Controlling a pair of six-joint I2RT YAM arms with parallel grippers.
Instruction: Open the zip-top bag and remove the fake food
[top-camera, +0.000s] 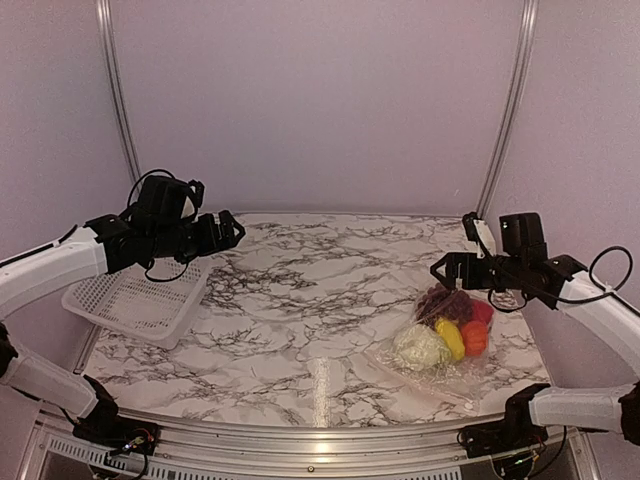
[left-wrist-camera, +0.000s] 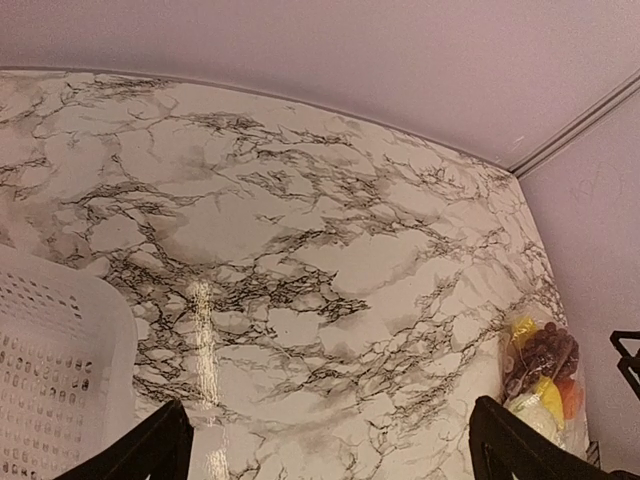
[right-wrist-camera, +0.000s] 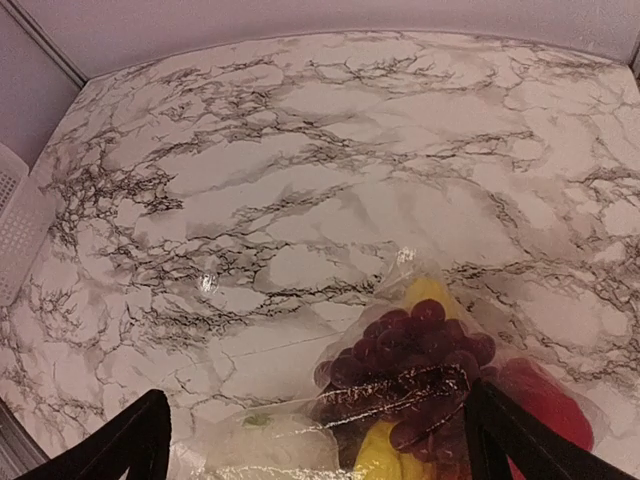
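The bag (top-camera: 440, 368) lies on the table (top-camera: 300, 300) at about 4 o'clock in the top view, with the food (top-camera: 450, 325) inside it. The grapes (top-camera: 447, 303) sit at the bag's 12 o'clock end. The red piece (top-camera: 482, 311) is at 2 o'clock, the orange piece (top-camera: 474, 337) at 3, the yellow piece (top-camera: 450, 338) in the middle and the cauliflower (top-camera: 420, 347) at 8. Whether the zip is closed cannot be told.

The right gripper (top-camera: 440, 272) hovers just beyond the grapes, clear of the bag, its claw released and its fingers (right-wrist-camera: 120, 445) spread wide. The left gripper (top-camera: 232, 230) hangs at 10 o'clock above the far edge of the basket (top-camera: 130, 300), its claw also released and holding nothing.
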